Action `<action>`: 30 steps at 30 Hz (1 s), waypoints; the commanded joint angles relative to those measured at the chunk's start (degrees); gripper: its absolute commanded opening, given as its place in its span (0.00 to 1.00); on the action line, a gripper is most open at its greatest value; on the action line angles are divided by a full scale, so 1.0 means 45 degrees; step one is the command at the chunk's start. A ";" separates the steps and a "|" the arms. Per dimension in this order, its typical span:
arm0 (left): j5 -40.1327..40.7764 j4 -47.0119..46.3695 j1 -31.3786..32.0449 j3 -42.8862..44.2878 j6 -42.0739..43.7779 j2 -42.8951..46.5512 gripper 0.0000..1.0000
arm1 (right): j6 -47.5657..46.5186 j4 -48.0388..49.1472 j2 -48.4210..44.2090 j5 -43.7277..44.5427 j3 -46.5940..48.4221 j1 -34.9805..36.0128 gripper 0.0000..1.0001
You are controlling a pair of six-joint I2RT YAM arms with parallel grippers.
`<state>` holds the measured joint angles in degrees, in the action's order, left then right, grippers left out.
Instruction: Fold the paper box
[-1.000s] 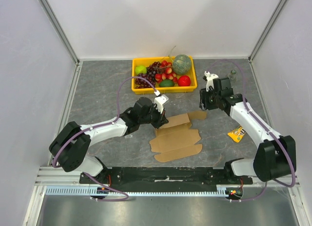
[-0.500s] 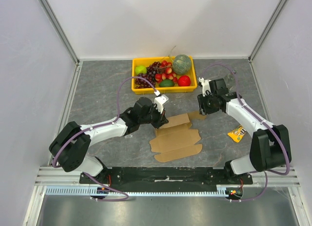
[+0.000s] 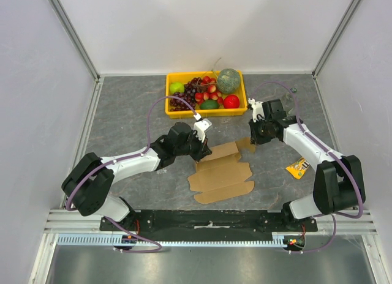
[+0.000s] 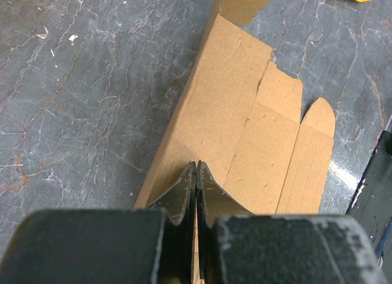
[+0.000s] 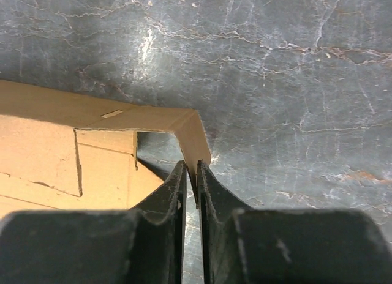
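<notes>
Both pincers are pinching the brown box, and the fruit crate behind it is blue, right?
Not quite. The crate is yellow, not blue; the top view shows it. The rest is right: the left pincer and the right pincer each pinch an edge of the box.

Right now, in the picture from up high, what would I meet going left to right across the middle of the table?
left jaws, pinching one end → paper box → right jaws, pinching its far flap → yellow packet
</notes>
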<state>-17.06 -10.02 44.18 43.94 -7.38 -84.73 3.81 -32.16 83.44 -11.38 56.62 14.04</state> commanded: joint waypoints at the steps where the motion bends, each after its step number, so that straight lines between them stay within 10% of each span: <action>1: -0.0017 0.0294 0.0045 -0.0214 -0.0001 -0.0351 0.02 | 0.0382 0.0311 -0.0416 -0.0440 -0.0355 0.0004 0.15; 30: -0.0193 0.0196 0.0064 -0.0156 -0.0040 -0.0410 0.02 | 0.0911 -0.0294 -0.1589 -0.0757 -0.0181 0.1430 0.00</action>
<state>-17.08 -11.44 44.16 43.94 -7.42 -85.49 9.13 -34.41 77.93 -15.20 54.72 20.10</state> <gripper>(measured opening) 0.025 0.007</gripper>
